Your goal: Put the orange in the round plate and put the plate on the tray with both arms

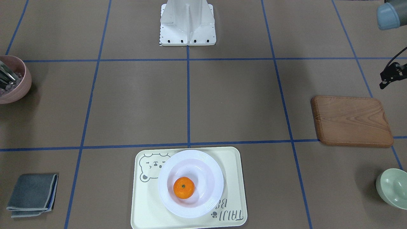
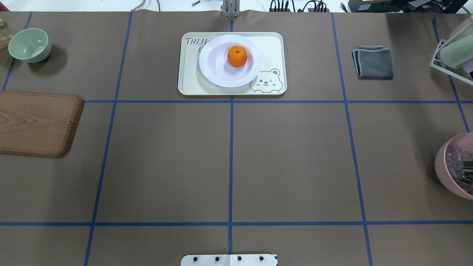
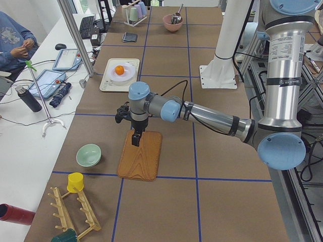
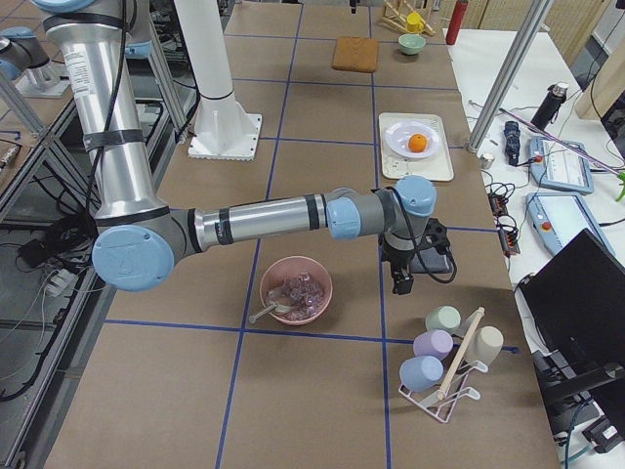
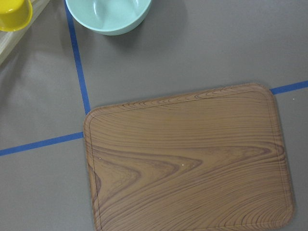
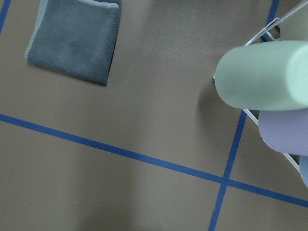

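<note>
Your orange (image 1: pixel 183 187) sits in the round plate (image 1: pixel 208 202) on the tray (image 1: pixel 146 203), while left gripper (image 3: pixel 136 139) and right gripper (image 4: pixel 399 282) hang apart, openings indiscernible.

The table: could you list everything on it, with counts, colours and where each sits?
orange: one, bright orange, in the round plate
round plate: one, white, on the tray
tray: one, cream, far middle of the table
wooden board: one, brown, robot's left
green bowl: one, pale green, beyond the wooden board
pink bowl: one, pink, robot's right
grey cloth: one, grey, right of the tray
pastel cups: four, mixed, right end
left pincer: one, black, above the wooden board
right pincer: one, black, near the pastel cups
</note>
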Controlling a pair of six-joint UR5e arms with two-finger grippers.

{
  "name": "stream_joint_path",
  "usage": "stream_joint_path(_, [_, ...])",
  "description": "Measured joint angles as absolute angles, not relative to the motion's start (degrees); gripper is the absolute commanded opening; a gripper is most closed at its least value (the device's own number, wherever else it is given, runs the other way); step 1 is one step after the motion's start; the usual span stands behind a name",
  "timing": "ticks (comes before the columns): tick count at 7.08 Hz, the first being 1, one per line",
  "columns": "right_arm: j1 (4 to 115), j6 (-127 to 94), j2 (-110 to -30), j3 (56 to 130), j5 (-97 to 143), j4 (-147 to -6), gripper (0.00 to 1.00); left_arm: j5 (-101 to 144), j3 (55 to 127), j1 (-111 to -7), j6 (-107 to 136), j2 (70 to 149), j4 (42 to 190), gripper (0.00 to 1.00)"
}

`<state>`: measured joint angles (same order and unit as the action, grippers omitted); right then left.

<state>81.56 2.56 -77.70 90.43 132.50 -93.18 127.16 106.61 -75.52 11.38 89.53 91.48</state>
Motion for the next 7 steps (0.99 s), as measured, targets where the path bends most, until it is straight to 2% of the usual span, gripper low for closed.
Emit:
stream_joint_path(2, [80.81,2.10,-74.20,90.77,132.49,-99.96,1.00,127.41,106.52,-75.56,11.55,91.88,86.19,0.99])
stream_joint_path(7, [80.64,1.68,-80.39,97.40,132.66,-100.81,1.00,128.19,106.84,-75.51,11.96,93.73,81.88,0.99])
